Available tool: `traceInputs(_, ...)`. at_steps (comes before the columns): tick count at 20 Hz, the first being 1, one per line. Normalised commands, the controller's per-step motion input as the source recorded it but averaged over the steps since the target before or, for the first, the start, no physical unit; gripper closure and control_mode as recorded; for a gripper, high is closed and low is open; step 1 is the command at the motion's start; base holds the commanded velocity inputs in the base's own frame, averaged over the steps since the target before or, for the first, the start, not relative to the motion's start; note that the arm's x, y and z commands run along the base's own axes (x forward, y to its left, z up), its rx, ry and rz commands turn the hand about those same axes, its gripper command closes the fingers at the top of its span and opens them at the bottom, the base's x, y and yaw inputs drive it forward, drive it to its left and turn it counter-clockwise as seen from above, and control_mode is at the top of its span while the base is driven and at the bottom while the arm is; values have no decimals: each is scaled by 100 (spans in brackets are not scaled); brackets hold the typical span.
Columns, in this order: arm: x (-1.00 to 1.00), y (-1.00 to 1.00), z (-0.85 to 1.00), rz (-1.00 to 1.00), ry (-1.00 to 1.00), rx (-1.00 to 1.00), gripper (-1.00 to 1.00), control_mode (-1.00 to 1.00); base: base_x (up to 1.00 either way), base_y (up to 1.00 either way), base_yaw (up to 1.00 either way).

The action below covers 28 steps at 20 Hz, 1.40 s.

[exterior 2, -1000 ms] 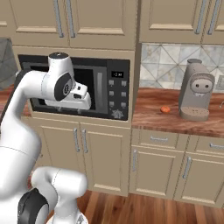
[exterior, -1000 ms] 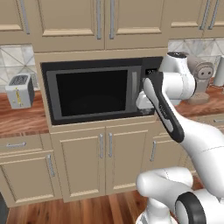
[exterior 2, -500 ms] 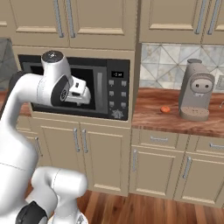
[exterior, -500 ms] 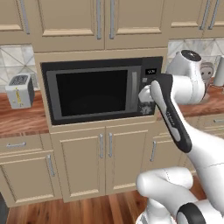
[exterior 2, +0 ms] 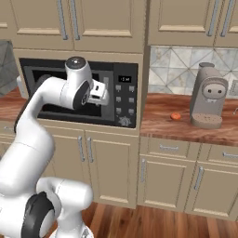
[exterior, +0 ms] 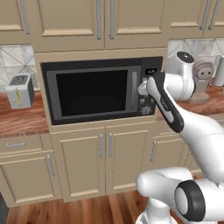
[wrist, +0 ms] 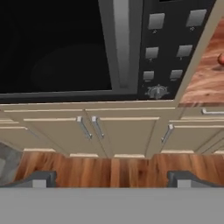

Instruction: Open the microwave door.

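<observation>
You are in the approach step: the large black built-in microwave (exterior: pixel 103 92) sits in the beige cabinetry above the lower cabinet doors, level with the wooden tabletop (exterior 2: pixel 186 122) that runs off from its right edge, and its wide black door with the dark glass window (exterior: pixel 92 92) is shut flush. The pincer (wrist: pixel 111 177) hangs in front of the microwave's right part, close to the vertical grey bar handle (wrist: pixel 121 43) at the door's right edge, next to the button panel (exterior 2: pixel 124 100). In the hand view its two dark tips stand far apart with nothing between them, so it is wide open and holds nothing; the handle lies above and beyond the tips, not yet between them. Your next move, as I judge it, calls for bringing the hand up and forward until the bar lies between the tips, then closing on it and pulling out along an arc, since the door probably hinges at its left edge. Watch that you do not drift right onto the buttons or the small knob (wrist: pixel 156 92) below them. From the base views you cannot tell whether the hand already touches the door face.
</observation>
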Motion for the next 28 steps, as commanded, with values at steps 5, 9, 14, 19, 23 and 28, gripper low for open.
traceInputs(5, 63, -6, -66, 0, -1, -2, -100, -100, 0, 0, 0)
traceInputs(9, 75, -1, -65, -2, -8, -1, -100, -100, 0, 0, 0)
traceInputs(14, 93, 0, -16, -5, -13, 0, -100, -100, 0, 0, 0)
traceInputs(19, 81, 0, 0, -7, -5, 0, -100, -100, 0, 0, 0)
traceInputs(23, 71, 0, 0, 0, 0, 0, -100, -100, 0, 0, 0)
traceInputs(28, 61, 0, -5, 0, 0, 0, -100, -100, 0, 0, 0)
